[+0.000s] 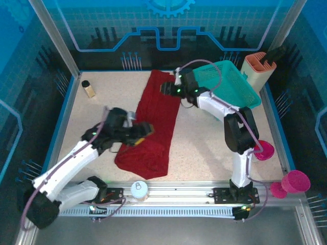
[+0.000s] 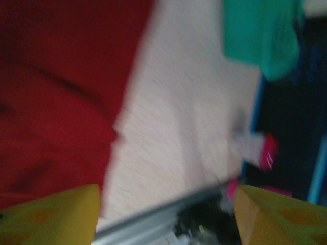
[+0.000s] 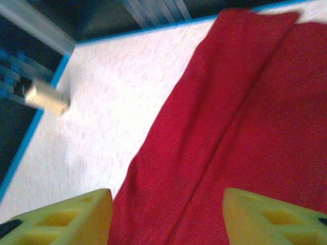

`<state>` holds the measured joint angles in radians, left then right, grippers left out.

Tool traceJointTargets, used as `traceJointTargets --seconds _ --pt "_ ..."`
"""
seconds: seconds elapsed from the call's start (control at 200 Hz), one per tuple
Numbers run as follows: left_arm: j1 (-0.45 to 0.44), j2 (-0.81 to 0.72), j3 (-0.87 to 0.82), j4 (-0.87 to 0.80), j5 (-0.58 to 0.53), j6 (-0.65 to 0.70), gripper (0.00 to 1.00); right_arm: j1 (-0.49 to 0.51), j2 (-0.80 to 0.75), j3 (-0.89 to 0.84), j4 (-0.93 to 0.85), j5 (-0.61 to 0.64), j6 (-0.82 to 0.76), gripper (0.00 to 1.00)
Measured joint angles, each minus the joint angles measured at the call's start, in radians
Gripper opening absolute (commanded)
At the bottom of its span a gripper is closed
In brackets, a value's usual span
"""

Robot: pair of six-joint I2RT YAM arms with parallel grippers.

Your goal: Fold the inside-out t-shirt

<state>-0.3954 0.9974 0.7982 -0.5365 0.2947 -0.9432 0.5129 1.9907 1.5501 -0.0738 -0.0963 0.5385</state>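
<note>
Dark red soft cloth t-shirt [image 1: 161,109] lies flat as a long narrow strip on the speckled beige tabletop [image 1: 204,148]. It runs from the middle of the far edge down toward the near edge, left of centre. A lengthwise fold line shows in my right wrist view [image 3: 245,102]. The near end is bunched and rounded.

My left gripper [image 1: 145,128] is over the near half of the shirt, at its left side. Its yellow fingers [image 2: 61,214] stand wide apart with nothing between them, so it is open. In the blurred left wrist view the shirt [image 2: 51,76] is on the left and bare tabletop is between the fingertips [image 2: 167,191].

My right gripper [image 1: 166,89] is at the far end of the shirt, by its right edge. Its jaws are also spread and not pinching any cloth [image 3: 166,194]; I cannot tell whether it touches the shirt.

Teal plastic mesh basket [image 1: 232,81] sits at the far right corner, just behind my right arm; it shows as a teal blur [image 2: 260,35] in the left wrist view. A peach slotted holder [image 1: 258,69] is beside it, at the right edge. A small tan bottle with a dark cap [image 1: 89,89] stands near the far left corner, well apart from the shirt [image 3: 46,97]. A magenta plastic cup [image 1: 264,150] is at the right edge. A round white can [image 1: 139,190] is on the rail at the near edge.
</note>
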Motion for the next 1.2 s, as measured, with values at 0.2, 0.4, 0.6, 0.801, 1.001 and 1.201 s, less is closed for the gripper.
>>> traceJointTargets --seconds 0.2,0.4,0.6,0.801,1.001,1.201 --pt "0.268 0.114 -0.076 -0.076 -0.009 0.109 0.65 0.295 0.021 -0.034 -0.119 0.093 -0.169 0.53" --pt "0.362 0.29 -0.125 -0.018 0.008 0.131 0.57 0.446 0.111 0.065 -0.251 0.203 -0.274 0.53" --pt "0.372 0.275 -0.239 0.05 -0.029 0.112 0.36 0.476 0.171 0.124 -0.317 0.294 -0.263 0.51" --pt "0.394 0.193 -0.31 0.066 -0.058 0.111 0.35 0.492 0.23 0.164 -0.339 0.352 -0.242 0.46" --pt "0.395 0.172 -0.336 0.082 -0.074 0.107 0.28 0.515 0.244 0.169 -0.344 0.422 -0.212 0.05" --pt "0.396 0.155 -0.372 0.129 -0.062 0.112 0.22 0.497 0.187 0.099 -0.339 0.439 -0.185 0.0"
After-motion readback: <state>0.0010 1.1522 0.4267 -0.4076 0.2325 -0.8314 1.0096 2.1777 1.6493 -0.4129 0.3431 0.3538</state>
